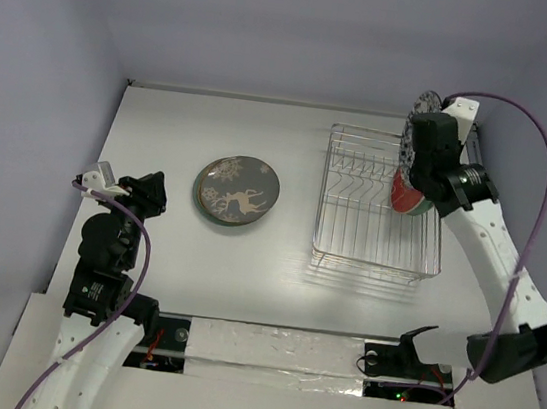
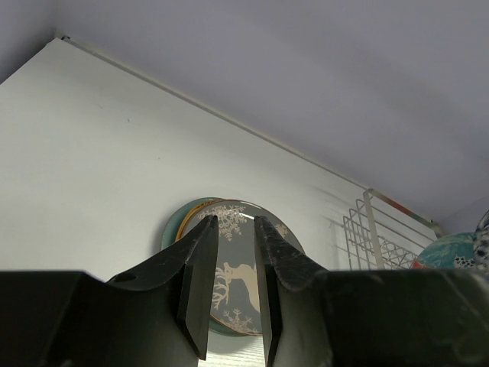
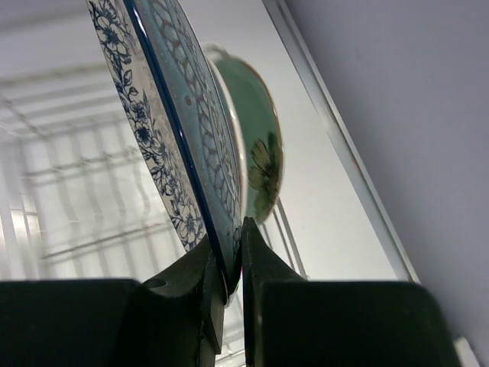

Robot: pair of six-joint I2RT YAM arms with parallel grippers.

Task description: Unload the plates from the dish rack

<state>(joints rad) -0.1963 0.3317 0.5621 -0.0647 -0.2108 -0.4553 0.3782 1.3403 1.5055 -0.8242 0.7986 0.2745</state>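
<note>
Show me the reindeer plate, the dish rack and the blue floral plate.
reindeer plate (image 1: 238,192), top view, centre of its face
dish rack (image 1: 361,226), top view, bare grid bottom
blue floral plate (image 3: 141,126), right wrist view, flowered band

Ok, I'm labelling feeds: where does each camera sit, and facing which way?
Top external: above and behind, looking down on the table; left arm and right arm show.
Left wrist: on the left arm, facing forward over the reindeer plate; left pincer, open, shows.
Right wrist: on the right arm, facing the blue floral plate; right pincer shut on its rim.
Shared: top and left wrist both show reindeer plate and dish rack.
</note>
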